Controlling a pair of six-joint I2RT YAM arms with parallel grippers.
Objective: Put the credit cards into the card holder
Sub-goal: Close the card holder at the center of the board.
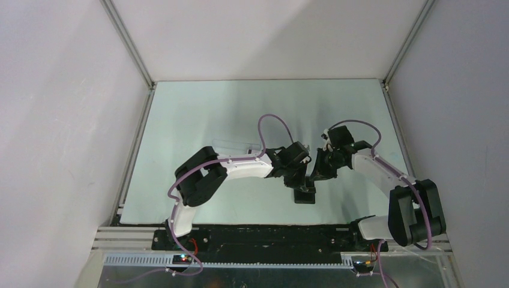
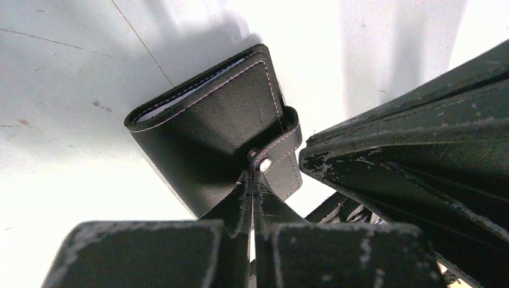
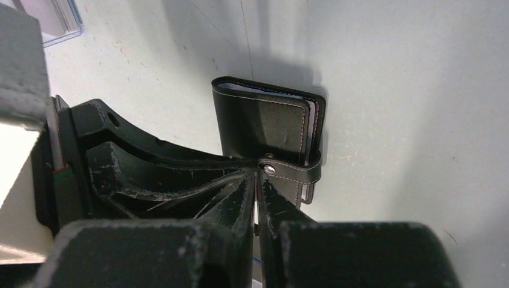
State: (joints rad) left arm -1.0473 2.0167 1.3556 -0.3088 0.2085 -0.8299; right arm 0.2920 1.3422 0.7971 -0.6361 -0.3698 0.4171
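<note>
The card holder (image 1: 304, 195) (image 2: 204, 120) (image 3: 264, 120) is a small black wallet lying folded on the table, its snap tab wrapped over one edge. Thin pale edges show between its leaves; I cannot tell whether they are credit cards. No loose credit cards are in view. My left gripper (image 1: 300, 182) (image 2: 255, 172) is shut, its tips meeting right at the snap button with nothing between them. My right gripper (image 1: 310, 180) (image 3: 259, 171) comes in from the other side, jaws together but for a thin slit, tips at the same snap.
A clear plastic box (image 1: 234, 146) (image 3: 54, 18) lies on the table behind the left arm. The two grippers stand almost tip to tip over the wallet. Grey walls close in the pale table on three sides.
</note>
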